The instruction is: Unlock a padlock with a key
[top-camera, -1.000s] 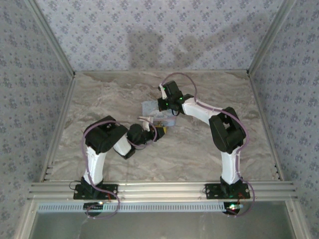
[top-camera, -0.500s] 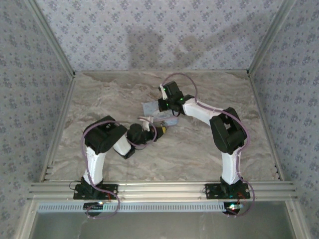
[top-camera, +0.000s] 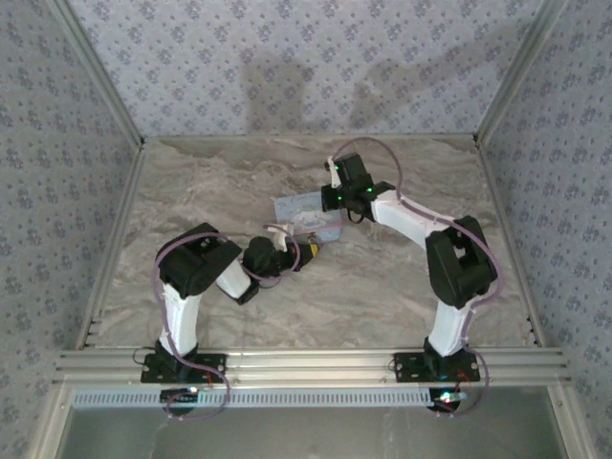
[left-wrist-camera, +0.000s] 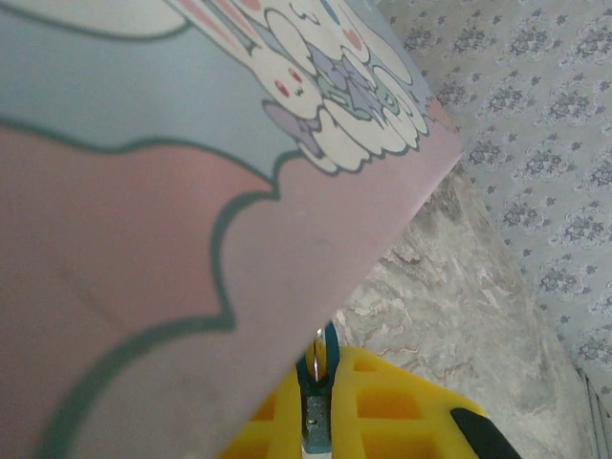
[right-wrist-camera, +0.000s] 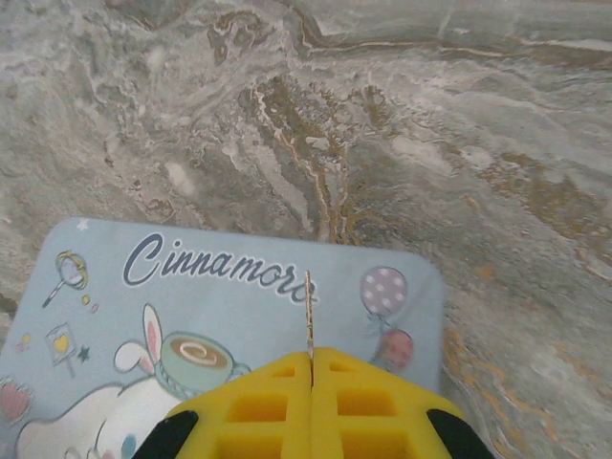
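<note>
Roughly mid-tabletop [top-camera: 382, 287], a tiny dark-blue padlock [left-wrist-camera: 317, 413] sits pinched between the left hand's [left-wrist-camera: 320, 371] yellow fingers [left-wrist-camera: 392, 406], at six o'clock of a light-blue Cinnamoroll tin [top-camera: 304, 212]. The right hand [right-wrist-camera: 311, 359], closed on a thin key [right-wrist-camera: 308, 316], hovers at the tin's two o'clock.

The table [top-camera: 239, 316] had a marbled top of grey and beige with brownish veins, evenly lit. Three walls closed it in: the far wall [top-camera: 191, 67], the left wall [top-camera: 48, 210] and the right wall [top-camera: 574, 210], all papered pale blue-grey with a small repeating flower print. Slanting metal posts [top-camera: 96, 72] stood at the two far corners. Soft, blurred shadows [top-camera: 277, 96] lay on the far wall. Along the near edge ran grooved aluminium rails [top-camera: 306, 363], then a pale slotted strip [top-camera: 306, 397], and nearest of all a dull grey panel [top-camera: 306, 435].
</note>
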Tool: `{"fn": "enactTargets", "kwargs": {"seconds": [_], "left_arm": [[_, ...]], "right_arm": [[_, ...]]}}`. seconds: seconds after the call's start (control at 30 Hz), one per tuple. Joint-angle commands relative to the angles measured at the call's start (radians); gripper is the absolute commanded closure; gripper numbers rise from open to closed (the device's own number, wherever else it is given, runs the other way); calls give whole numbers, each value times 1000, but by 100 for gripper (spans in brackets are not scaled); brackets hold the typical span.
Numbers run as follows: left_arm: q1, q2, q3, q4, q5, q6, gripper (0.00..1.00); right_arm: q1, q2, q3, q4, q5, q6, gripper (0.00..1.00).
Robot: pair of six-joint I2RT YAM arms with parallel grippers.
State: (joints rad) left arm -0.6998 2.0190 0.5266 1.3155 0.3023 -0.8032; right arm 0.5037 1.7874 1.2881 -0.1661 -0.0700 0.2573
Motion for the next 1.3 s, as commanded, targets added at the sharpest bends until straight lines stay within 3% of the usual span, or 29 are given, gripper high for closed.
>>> {"fn": "enactTargets", "kwargs": {"seconds": [0.0, 0.33, 0.77, 1.03, 1.27], "left_arm": [[5, -5, -34, -152, -10, -30, 95], [-3, -39, -5, -189, -33, -87, 95], [-16, -83, 34, -226, -58, -123, 95], [-17, -87, 54, -216, -49, -152, 95], [-16, -107, 61, -220, -30, -161, 95]], "right_arm": [[-28, -118, -85, 58, -45, 71, 100], [-172, -515, -512, 298, -324, 244, 100], [-203, -890, -869, 425, -562, 364, 100], [-177, -861, -1009, 556, -599, 454, 100], [-118, -719, -1023, 622, -604, 426, 100]]}}
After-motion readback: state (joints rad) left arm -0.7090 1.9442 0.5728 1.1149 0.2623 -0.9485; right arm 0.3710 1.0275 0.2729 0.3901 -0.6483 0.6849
